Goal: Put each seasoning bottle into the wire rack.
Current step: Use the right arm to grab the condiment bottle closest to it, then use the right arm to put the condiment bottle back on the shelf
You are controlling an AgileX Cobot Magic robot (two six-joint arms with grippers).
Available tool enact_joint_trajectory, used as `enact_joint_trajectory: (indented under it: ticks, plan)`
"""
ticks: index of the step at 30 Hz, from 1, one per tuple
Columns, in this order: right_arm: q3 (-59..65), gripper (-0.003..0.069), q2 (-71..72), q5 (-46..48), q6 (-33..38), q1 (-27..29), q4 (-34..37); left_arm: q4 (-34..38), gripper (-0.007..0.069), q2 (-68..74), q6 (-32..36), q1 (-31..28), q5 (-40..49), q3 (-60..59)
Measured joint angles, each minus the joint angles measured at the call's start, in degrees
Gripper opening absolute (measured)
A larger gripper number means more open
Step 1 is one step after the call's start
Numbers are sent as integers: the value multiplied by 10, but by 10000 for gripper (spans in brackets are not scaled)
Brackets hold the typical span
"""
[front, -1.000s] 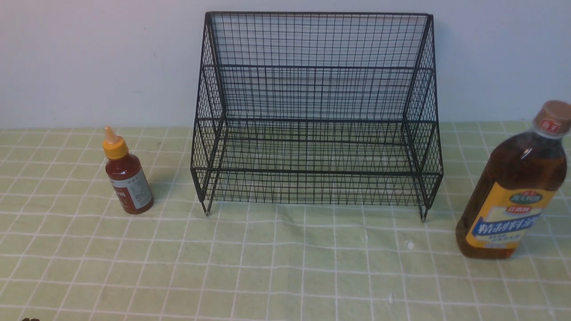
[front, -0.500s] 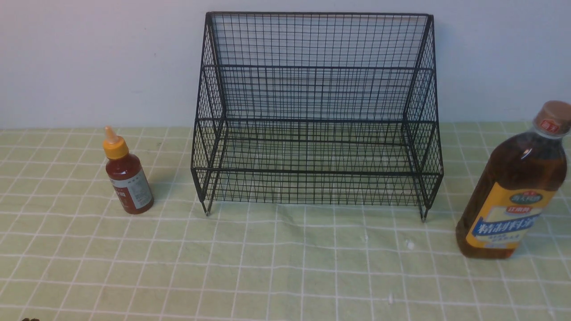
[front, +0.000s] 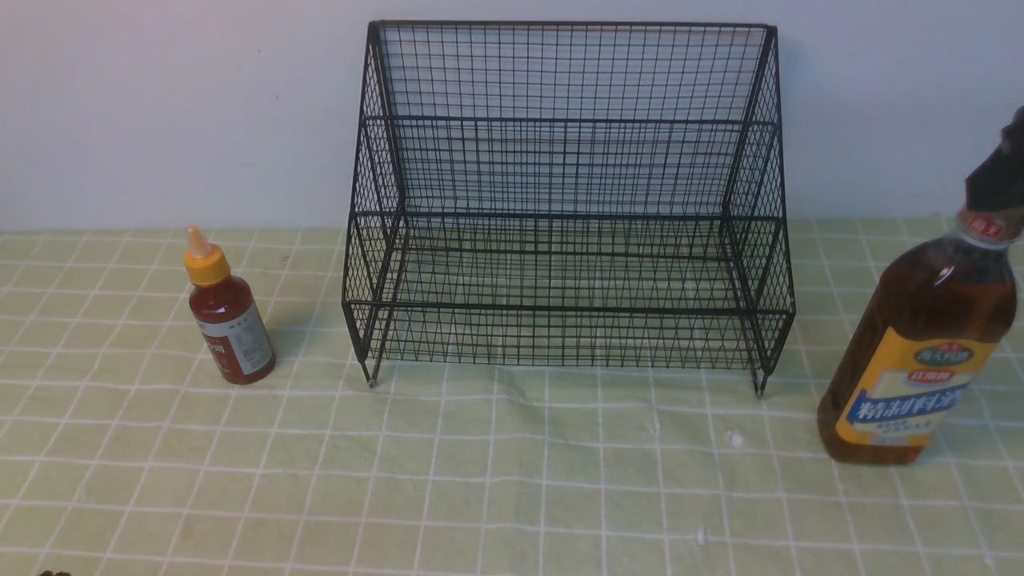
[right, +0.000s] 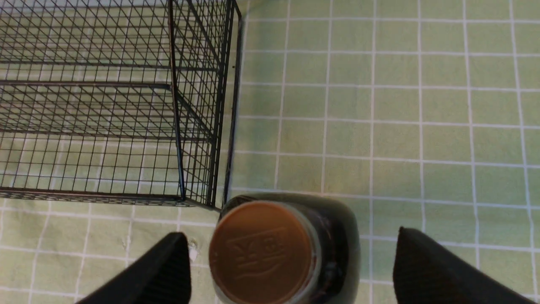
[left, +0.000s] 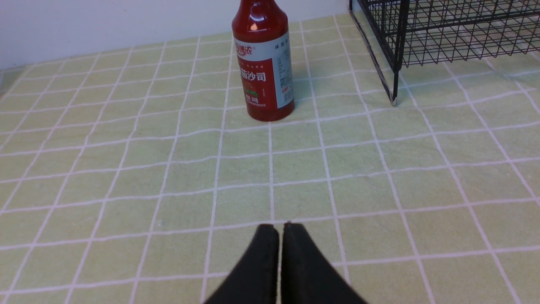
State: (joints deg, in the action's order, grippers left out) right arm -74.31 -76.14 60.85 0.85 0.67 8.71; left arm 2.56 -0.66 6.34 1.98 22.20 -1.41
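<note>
wire rack (front: 564,192) at twelve o'clock, one bottle standing off either side

reading the front view as a clock face, the green checked cloth (front: 512,488) covers the table from the near edge back to a pale wall (front: 160,104). the black wire rack stands on its short feet at the far middle, at twelve o'clock. it has two stepped shelves, mesh sides and a tall back panel towards the wall.

the tall bottle (front: 920,344) of brown liquid stands upright on the cloth at about four o'clock, outside the rack and just off its right front foot. it has a yellow and blue label and a tan cap (right: 261,251). the small bottle (front: 230,328) of red sauce stands upright at about nine o'clock, on the cloth and clear of the rack's left side. it has a white label and a yellow pointed nozzle.

the right gripper (right: 289,234) hangs over the tall bottle with its jaws wide apart. one black finger (right: 168,261) shows on each side of the cap, and neither touches it. in the front view only a dark part of this gripper shows, just above the cap at the three o'clock edge.

the left gripper (left: 280,228) has its two fingers pressed together with nothing between them. it sits low over bare cloth, pointing towards the small bottle and well apart from it.
</note>
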Motion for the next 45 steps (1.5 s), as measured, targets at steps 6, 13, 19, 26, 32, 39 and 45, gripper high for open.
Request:
enact_joint_trajectory:
  ticks: [6, 13, 19, 26, 32, 39, 45]
  plan:
    - [-2, 599, -13, -5, 11, 0, 9, 0, -6, 0, 0, 0, 0, 0]
    - [-2, 544, -52, -6, 19, 0, 9, 0, -6, 0, 0, 0, 0, 0]
    - [-2, 324, -56, -4, 31, 0, 14, 0, -6, 0, 0, 0, 0, 0]
    - [-3, 325, -31, 33, 50, 0, 14, 0, -6, 0, 0, 0, 0, 0]
    - [-77, 325, 16, 101, 54, 0, 25, 0, -6, 0, 0, 0, 0, 0]
    - [-195, 325, 43, 112, 94, 0, 86, 0, -6, 0, 0, 0, 0, 0]
    - [-261, 325, 15, 90, 150, 0, 226, 0, -6, 0, 0, 0, 0, 0]
